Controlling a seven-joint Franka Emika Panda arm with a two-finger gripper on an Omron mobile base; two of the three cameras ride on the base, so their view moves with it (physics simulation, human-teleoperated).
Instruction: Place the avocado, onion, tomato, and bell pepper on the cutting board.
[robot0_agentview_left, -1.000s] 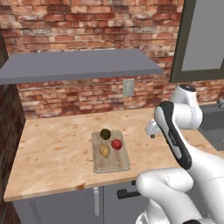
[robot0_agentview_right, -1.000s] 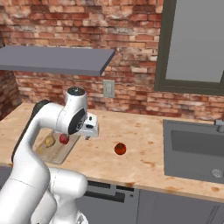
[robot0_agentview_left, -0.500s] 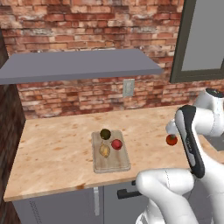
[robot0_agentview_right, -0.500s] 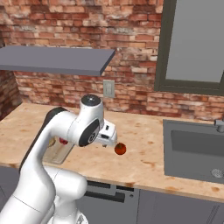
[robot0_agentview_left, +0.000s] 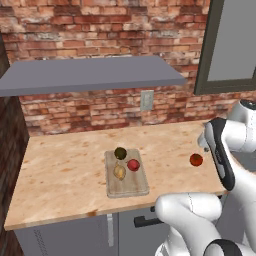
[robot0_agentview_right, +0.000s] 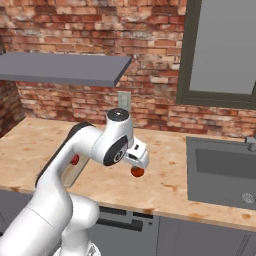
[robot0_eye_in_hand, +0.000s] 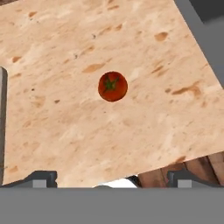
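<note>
We see the tomato lying alone on the bare wooden counter, well toward its right end and about midway between the front and back edges, its dark green stem spot facing up. In the left base view the tomato sits well apart from the cutting board, which lies near the middle of the counter, close to the front edge. On the board rest three things: the avocado at the far edge, the onion nearer the middle, just in front of the avocado, and the bell pepper beside them toward the board's right edge. Our gripper hangs above the counter over the tomato, touching nothing; its two dark fingertips stand wide apart at the bottom of the hand view, spread and empty. In the right base view the tomato peeks out just beneath our white hand. A sink is set into the counter's right end, and a brick wall with a grey shelf runs behind.
</note>
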